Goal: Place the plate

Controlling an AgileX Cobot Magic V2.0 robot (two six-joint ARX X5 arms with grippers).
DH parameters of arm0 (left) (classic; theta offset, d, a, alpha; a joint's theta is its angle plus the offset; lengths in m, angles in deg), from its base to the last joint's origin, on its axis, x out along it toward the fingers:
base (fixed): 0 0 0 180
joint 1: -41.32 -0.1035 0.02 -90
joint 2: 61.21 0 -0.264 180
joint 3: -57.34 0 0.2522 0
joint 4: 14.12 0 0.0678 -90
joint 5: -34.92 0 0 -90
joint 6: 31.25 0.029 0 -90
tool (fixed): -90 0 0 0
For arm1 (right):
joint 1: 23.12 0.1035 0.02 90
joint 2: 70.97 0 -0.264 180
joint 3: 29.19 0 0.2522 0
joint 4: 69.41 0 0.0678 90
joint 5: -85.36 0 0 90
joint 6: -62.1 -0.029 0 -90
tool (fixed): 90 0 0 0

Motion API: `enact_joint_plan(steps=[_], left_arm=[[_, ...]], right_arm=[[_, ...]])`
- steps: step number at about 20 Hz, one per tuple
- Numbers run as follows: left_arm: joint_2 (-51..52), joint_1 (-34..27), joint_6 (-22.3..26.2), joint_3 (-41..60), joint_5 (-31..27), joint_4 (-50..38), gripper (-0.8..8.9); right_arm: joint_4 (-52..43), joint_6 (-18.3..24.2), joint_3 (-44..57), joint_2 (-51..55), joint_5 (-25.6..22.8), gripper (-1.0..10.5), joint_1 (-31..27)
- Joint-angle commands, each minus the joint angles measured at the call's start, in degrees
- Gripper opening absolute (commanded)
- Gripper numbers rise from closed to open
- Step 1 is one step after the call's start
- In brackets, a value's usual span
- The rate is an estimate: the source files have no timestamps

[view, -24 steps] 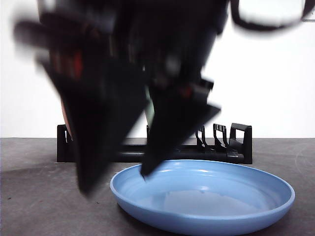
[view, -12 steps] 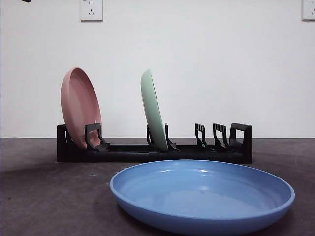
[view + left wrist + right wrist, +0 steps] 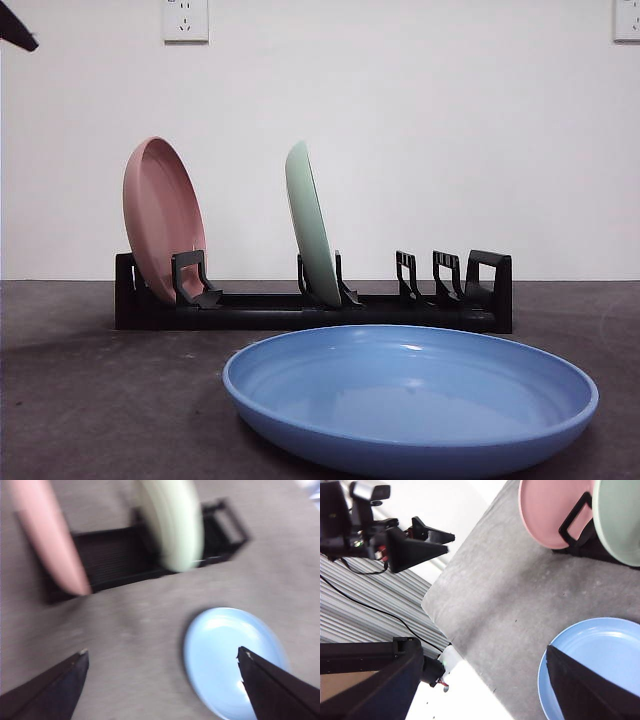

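The blue plate (image 3: pixel 410 400) below the open right gripper (image 3: pixel 480 690) looks glossy, smooth (likely plastic), the table (image 3: pixel 90 400) matt and grainy.

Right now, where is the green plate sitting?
In the front view the green plate stands on edge near the middle of the black rack, to the right of the pink plate and behind the blue plate lying flat on the table.

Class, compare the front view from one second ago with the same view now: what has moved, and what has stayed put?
The arm that filled the front view has lifted away; only a black tip shows at the top corner. The left gripper is open and empty, seen high over the table. The green plate and pink plate stand in the black rack as before; the blue plate lies unmoved.
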Motion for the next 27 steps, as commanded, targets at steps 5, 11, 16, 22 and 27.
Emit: enact_joint_plan(steps=[5,11,16,22,27], left_arm=[[-22.3,3.6,-0.5,-25.1,-17.8,12.5,4.63],[-42.3,10.0,2.9,-44.7,-41.2,16.8,4.63],[-51.9,10.6,4.4,-51.9,-47.9,12.8,4.63],[-56.4,9.8,5.2,-51.9,-49.7,9.8,4.47],[-58.1,9.3,5.2,-51.9,-50.6,11.1,3.56]], right_arm=[[-0.2,1.9,-0.8,0.1,0.1,3.9,0.0],[0.3,3.6,-0.8,0.1,0.1,3.9,0.0],[0.9,4.6,-0.8,0.1,0.1,3.9,0.0],[1.1,4.8,-0.8,0.1,0.1,3.9,0.0],[1.2,4.8,-0.8,0.1,0.1,3.9,0.0]])
